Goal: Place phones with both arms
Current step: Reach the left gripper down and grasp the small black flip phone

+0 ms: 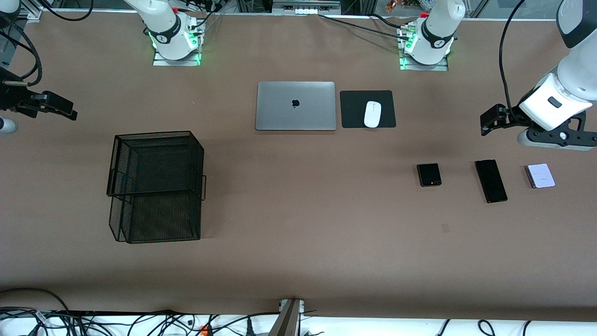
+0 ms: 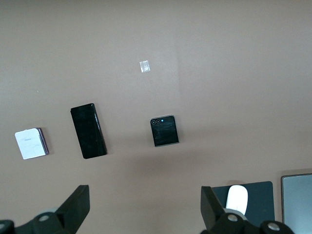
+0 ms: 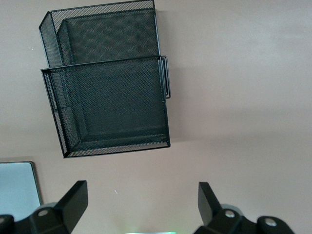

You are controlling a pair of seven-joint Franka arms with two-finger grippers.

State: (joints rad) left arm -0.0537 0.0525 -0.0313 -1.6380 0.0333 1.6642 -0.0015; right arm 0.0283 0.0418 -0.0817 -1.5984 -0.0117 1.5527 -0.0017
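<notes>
A: Brown matte counter (image 1: pixel 298 261) is carrying three phones in a row toward the left arm's end. The small squarish black phone (image 1: pixel 429 174) is lying nearest the middle, the long slim black slab phone (image 1: pixel 491 181) is sitting beside it, and the small squarish pale lavender phone (image 1: pixel 540 176) is lying at the outer end. None are touching each other.

B: Pincers?

A: The left pincer (image 1: pixel 487 122) is hanging in the air over bare counter near the phones, fingers spread wide, gripping nothing. Its wrist view is showing both black fingers (image 2: pixel 75 207) apart with all three phones on the surface below. The right pincer (image 1: pixel 58 108) is hovering at the right arm's end of the counter, likewise released and empty.

B: Other items?

A: A black wire-mesh two-tier basket (image 1: pixel 156 186) is standing toward the right arm's end, under the right wrist camera. A closed silver laptop (image 1: pixel 295 106) is lying mid-counter, farther from the front camera than the phones. Beside it, a white oval mouse (image 1: pixel 372 114) is resting on a black square pad (image 1: pixel 354 112).
</notes>
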